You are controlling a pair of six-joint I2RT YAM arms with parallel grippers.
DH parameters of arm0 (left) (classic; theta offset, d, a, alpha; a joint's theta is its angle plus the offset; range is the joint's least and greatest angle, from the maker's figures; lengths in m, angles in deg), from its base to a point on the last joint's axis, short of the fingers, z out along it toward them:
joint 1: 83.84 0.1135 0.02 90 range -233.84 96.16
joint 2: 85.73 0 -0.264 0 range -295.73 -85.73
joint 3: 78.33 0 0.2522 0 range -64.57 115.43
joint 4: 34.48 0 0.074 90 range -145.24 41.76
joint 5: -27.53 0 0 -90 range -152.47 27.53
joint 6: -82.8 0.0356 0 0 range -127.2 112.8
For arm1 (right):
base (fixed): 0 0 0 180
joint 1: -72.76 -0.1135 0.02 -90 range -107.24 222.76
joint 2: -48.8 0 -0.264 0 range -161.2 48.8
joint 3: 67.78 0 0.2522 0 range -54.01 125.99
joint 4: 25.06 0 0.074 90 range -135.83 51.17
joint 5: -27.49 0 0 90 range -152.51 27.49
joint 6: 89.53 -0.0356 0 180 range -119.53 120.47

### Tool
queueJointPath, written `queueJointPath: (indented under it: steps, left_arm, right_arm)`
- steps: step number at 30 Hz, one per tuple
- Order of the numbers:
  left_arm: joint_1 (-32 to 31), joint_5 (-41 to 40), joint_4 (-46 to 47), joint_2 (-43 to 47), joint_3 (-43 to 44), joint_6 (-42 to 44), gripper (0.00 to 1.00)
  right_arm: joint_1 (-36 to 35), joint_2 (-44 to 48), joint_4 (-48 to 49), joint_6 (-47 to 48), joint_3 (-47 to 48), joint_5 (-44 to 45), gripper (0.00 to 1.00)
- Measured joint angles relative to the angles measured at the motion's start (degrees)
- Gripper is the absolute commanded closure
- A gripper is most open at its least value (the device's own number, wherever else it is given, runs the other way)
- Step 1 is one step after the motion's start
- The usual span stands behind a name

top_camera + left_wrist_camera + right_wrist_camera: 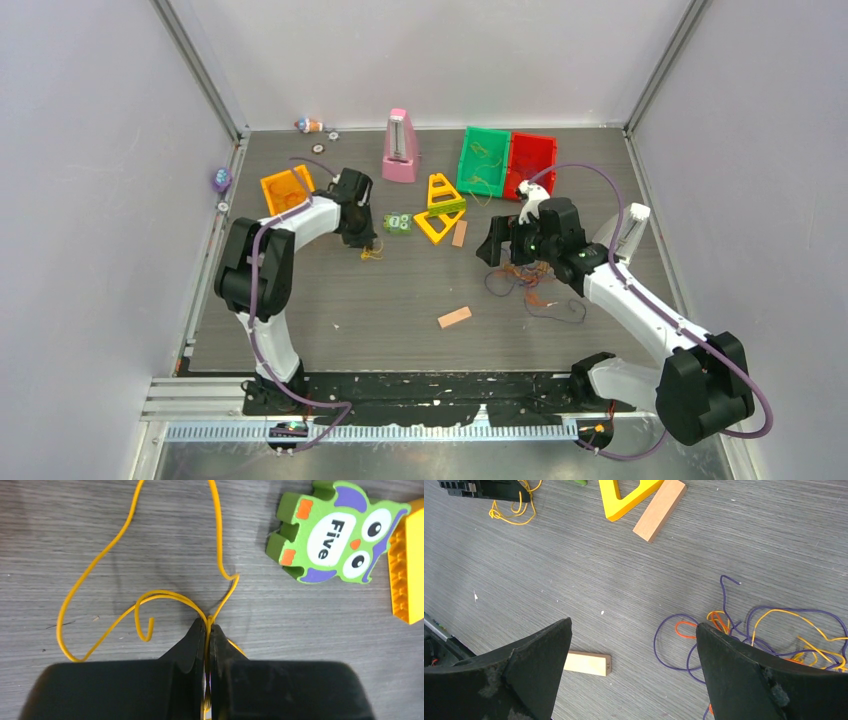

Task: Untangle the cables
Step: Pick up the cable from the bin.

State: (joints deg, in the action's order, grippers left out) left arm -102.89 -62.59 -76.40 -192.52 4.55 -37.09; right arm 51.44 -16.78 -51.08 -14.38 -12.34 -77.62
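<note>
L gripper [206, 630] clamped on a lone yellow cable [167, 594], well apart at 9 o'clock from the main tangle [764, 635] on table [400, 300], prob. so it can't re-snag. R gripper [634, 627] gapes wide just beside tangle, holding nothing.

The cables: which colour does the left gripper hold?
The yellow cable, clamped in the shut left gripper; the purple cables lie loose, ungripped.

The yellow cable [219, 535] runs off the picture at 12 o'clock and vanishes between the jaws. At 4 o'clock the tangle [769, 630] is partly covered.
</note>
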Motion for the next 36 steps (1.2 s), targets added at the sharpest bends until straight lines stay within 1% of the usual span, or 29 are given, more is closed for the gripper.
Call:
queueJointPath:
  steps: [7, 10, 14, 17, 23, 26, 28, 32, 36]
  left_arm:
    - [-0.7, 2.7, 0.9, 2.0, -2.1, 1.2, 1.0]
    - [-2.4, 2.7, 0.1, 4.9, -2.8, 2.0, 1.0]
    - [-5.9, 2.8, -0.1, 11.0, -2.2, 2.5, 1.0]
    - [-7.9, 3.5, -0.8, 13.2, 1.1, 3.1, 1.0]
    - [-10.6, 7.6, -0.9, 13.5, 9.8, 3.4, 1.0]
    - [-11.2, 10.4, -1.1, 11.7, 14.6, 3.6, 1.0]
    - [-11.3, 13.0, -1.5, 8.1, 20.2, 3.7, 1.0]
    - [-11.3, 19.5, -2.1, -1.5, 32.6, 3.1, 1.0]
    - [-11.3, 27.5, 0.0, -11.8, 42.8, -1.3, 1.0]
  right_arm:
    - [0.0, 0.0, 0.0, 0.0, -0.1, 0.2, 0.01]
    - [0.0, 0.1, 0.0, 0.0, -0.2, 0.8, 0.01]
    - [0.0, 0.7, 0.0, 0.0, -0.2, 2.1, 0.01]
    - [0.0, 1.6, 0.0, -0.1, -0.4, 4.0, 0.01]
    - [0.0, 4.2, 0.0, -0.5, -0.6, 8.6, 0.01]
    - [0.0, 6.7, 0.0, -1.0, -1.4, 11.6, 0.01]
    - [0.0, 8.4, 0.0, -1.4, -2.1, 13.6, 0.0]
    - [0.0, 12.0, 0.0, -1.8, -3.3, 17.9, 0.0]
    - [0.0, 13.9, 0.0, -2.0, -3.5, 20.4, 0.0]
